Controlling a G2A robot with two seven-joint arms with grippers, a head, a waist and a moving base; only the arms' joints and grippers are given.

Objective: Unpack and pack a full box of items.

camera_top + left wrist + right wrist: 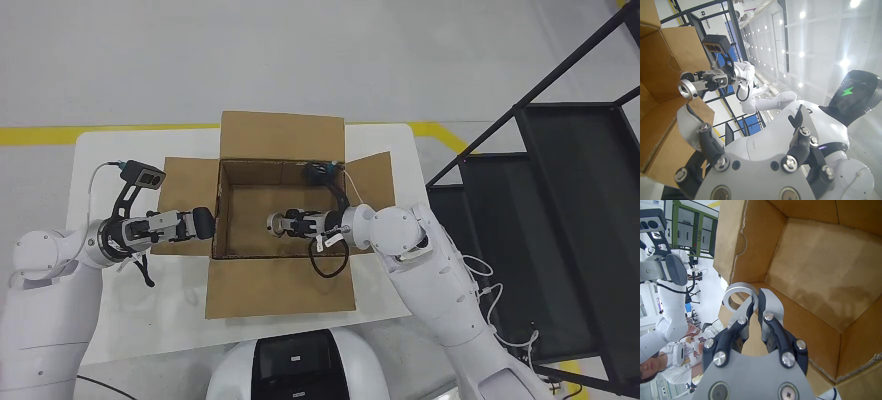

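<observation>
An open cardboard box stands in the middle of the white table, its flaps folded outward, and the part of its floor I can see is bare. My right gripper is inside the box above its floor, shut on a silver metal ring. The ring sticks out past the fingertips. My left gripper is over the box's left flap, just outside the left wall, pointing toward the ring. Its fingers are spread wide apart with nothing between them.
The white table has bare room to the left of the box and a narrow strip at the right. A black metal stair frame stands off the table's right side. A yellow floor line runs behind the table.
</observation>
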